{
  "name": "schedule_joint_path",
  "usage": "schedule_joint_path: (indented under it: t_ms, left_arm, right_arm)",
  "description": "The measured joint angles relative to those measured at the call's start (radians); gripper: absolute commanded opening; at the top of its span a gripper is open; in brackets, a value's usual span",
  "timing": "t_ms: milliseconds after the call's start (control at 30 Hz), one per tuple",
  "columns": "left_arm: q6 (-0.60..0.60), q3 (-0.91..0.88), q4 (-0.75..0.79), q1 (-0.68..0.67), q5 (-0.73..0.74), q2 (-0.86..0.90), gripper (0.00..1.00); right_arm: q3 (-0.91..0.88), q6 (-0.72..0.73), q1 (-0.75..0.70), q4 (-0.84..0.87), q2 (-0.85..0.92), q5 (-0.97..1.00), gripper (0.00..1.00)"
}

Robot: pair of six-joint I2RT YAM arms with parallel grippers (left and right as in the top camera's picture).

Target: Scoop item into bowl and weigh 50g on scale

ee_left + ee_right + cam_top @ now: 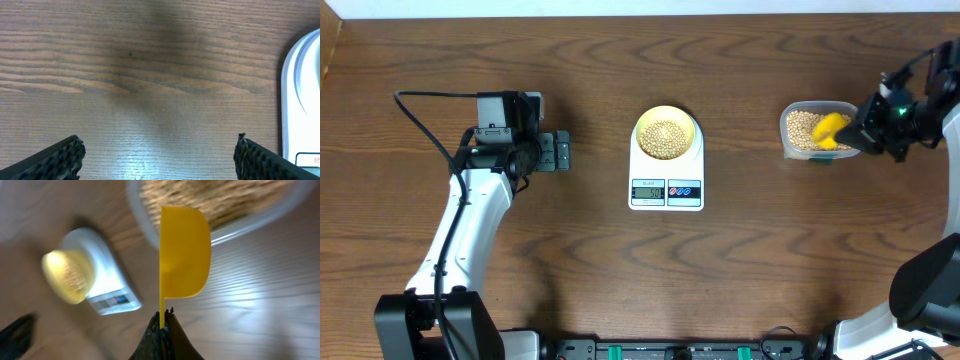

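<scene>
We see the scale [665, 172] lying in the middle of the brown wooden surface [770, 260], with its display and buttons along the edge nearest the robot. The bowl [642, 122] stands on the far half of the scale. It holds a layer of beans [667, 138] that covers its bottom. The digits on the display are too small for us to read.

To the right, well apart from the scale, stands a clear plastic tub [786, 120] filled with more of the same beans. The right fingers [162, 336] are pressed together on the thin handle of a yellow scoop [184, 255]. In the right wrist view the scoop stands straight out from them, its cup reaching the rim of the tub. That view is blurred, and we cannot tell whether the cup carries any beans. From overhead, the scoop sits over the beans in the right part of the tub. We cannot say whether it touches them.

The left fingers [561, 152] are well above the surface to the left of the scale, near it but apart, and point down at the bare wood beside it. In the left wrist view they are spread wide, with only bare wood between them. The white rounded edge of the scale shows at the right border of that view.
</scene>
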Motion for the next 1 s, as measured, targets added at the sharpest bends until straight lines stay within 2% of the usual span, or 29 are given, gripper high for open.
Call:
schedule_joint_path:
  t_ms: [133,333,700,1000]
  left_arm:
    - [0.000,0.000,0.000,0.000,0.000,0.000,0.98]
    - [0.000,0.000,0.000,0.000,0.000,0.000,0.98]
    - [0.000,0.000,0.000,0.000,0.000,0.000,0.98]
    - [0.000,0.000,0.000,0.000,0.000,0.000,0.98]
  right_arm:
    - [0.000,0.000,0.000,0.058,0.000,0.104,0.01]
    - [0.000,0.003,0.001,0.114,0.000,0.153,0.01]
    - [-0.072,0.030,0.012,0.125,0.000,0.139,0.01]
    - [-0.197,0.036,0.060,0.278,0.000,0.106,0.01]
